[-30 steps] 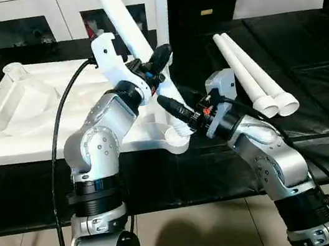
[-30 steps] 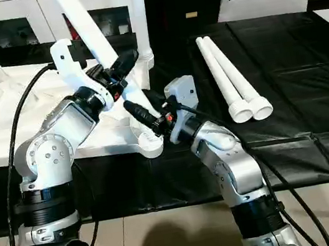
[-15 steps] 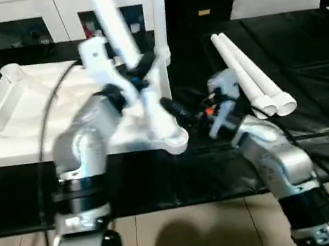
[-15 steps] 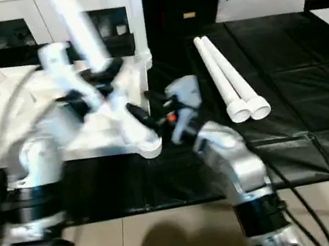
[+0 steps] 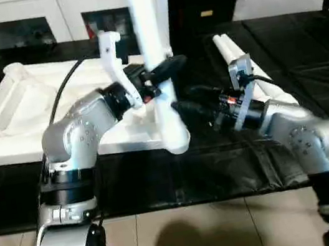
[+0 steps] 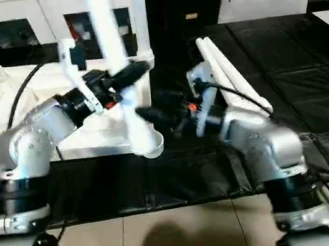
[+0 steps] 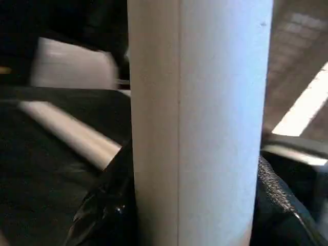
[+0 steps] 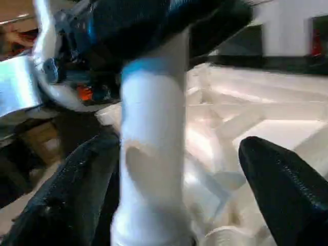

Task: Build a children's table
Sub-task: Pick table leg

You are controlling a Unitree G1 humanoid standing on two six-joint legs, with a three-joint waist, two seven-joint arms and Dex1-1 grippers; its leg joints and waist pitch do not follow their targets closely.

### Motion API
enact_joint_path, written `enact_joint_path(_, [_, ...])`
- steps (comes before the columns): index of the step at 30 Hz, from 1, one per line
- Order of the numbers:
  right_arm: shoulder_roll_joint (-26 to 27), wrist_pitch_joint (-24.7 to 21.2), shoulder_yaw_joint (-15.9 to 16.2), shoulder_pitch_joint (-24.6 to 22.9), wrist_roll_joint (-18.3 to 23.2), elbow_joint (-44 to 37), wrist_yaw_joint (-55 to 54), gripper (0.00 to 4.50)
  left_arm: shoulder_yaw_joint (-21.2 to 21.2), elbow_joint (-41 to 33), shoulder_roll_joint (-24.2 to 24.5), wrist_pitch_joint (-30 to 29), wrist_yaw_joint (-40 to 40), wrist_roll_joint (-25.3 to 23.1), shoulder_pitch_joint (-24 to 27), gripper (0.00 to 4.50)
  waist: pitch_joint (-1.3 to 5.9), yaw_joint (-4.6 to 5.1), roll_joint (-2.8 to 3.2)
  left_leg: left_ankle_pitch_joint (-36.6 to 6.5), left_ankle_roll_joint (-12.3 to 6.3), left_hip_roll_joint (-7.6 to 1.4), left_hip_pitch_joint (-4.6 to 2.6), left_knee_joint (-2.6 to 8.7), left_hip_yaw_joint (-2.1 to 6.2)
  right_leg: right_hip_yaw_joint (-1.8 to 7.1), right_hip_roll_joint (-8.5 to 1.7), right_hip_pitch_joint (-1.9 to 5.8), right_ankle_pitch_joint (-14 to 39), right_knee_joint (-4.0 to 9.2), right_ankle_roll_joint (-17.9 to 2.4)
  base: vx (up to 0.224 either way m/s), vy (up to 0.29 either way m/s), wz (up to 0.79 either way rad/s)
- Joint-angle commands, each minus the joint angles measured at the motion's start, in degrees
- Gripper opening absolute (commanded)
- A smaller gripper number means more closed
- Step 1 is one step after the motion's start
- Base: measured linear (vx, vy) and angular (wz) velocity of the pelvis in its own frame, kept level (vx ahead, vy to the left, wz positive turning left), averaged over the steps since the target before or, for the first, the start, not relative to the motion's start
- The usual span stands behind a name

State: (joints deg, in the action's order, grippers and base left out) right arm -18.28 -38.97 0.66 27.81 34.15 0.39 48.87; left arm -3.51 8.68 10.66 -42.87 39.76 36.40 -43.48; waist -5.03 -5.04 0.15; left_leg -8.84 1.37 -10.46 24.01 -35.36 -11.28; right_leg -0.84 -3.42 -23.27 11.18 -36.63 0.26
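leg (image 5: 150,49) went from leaning to pretty much upright over the near corner socket (image 5: 179,141) of the tabletop (image 5: 17,110) | left gripper (image 5: 159,73) clamped on leg | right gripper (image 5: 182,106) spread, just beside the leg's foot, not gripping | not seated, still held in the air | two spare legs (image 5: 244,68) past the socket

2 head views look down; wrist views hug the leg (image 7: 200,123).
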Motion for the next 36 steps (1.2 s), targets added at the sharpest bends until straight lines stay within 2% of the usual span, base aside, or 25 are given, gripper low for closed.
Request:
enact_joint_path(1, [-1.6,-2.2,1.2,0.8,2.0,-1.6,3.9,4.13,1.6,-1.8,0.8,-1.0,5.1,2.1,-2.0,1.89,5.51,-0.02,-0.72,-7.2,-0.66,-1.98,-2.21,3.48,0.99,1.58,-3.72,2.59,8.1,4.40,-11.9,0.000,0.000,0.00])
enact_joint_path(3, [-2.7,-3.4,2.1,0.8,3.3,-2.0,7.1,4.13,3.4,-2.5,1.5,-0.9,9.4,2.5,-2.1,1.89,5.50,-0.09,-0.72,-7.8,-0.76,-2.11,-2.30,3.52,1.04,1.55,-3.82,2.58,9.0,4.45,-12.0,0.000,0.000,0.00])
enact_joint_path(12, [-3.6,-6.3,2.6,1.2,6.1,-1.4,10.9,3.32,5.8,-2.5,2.0,0.5,14.6,2.4,-2.6,1.89,5.29,0.02,-0.77,-10.4,0.88,-2.20,-2.43,3.73,1.13,1.54,-3.91,2.30,14.4,4.87,-10.9,0.000,0.000,0.00])
enact_joint_path(25, [-4.2,-7.1,5.3,1.9,4.5,-0.4,12.7,2.09,6.7,-2.4,0.9,0.7,15.4,2.0,-3.7,1.89,5.44,0.01,-1.01,-9.5,0.88,-2.19,-2.31,3.63,1.10,1.54,-3.92,2.25,13.4,4.68,-10.8,0.000,0.000,0.00])
enact_joint_path(34, [-4.1,-6.2,5.3,1.9,3.5,0.0,11.6,1.93,4.8,-1.6,0.3,0.4,11.4,1.6,-4.2,1.89,5.44,-0.01,-1.02,-9.4,0.67,-2.17,-2.27,3.51,1.08,1.53,-3.92,2.25,13.7,4.75,-10.8,0.000,0.000,0.00])
enact_joint_path(35, [-3.9,-6.0,5.1,1.8,3.4,-0.1,11.4,1.93,4.3,-1.9,0.1,0.1,10.8,2.0,-4.2,2.45,5.42,0.00,-1.05,-9.6,0.72,-2.16,-2.32,3.53,1.07,1.52,-3.89,2.22,13.8,4.80,-10.9,0.000,0.000,0.00])
enact_joint_path(36, [-3.8,-5.9,5.0,1.7,3.3,-0.1,11.2,1.93,3.9,-2.3,0.1,-0.1,10.5,2.4,-4.1,2.59,5.44,-0.01,-0.94,-9.6,0.74,-2.15,-2.29,3.51,1.10,1.52,-3.90,2.26,13.8,4.76,-10.9,0.000,0.000,0.00])
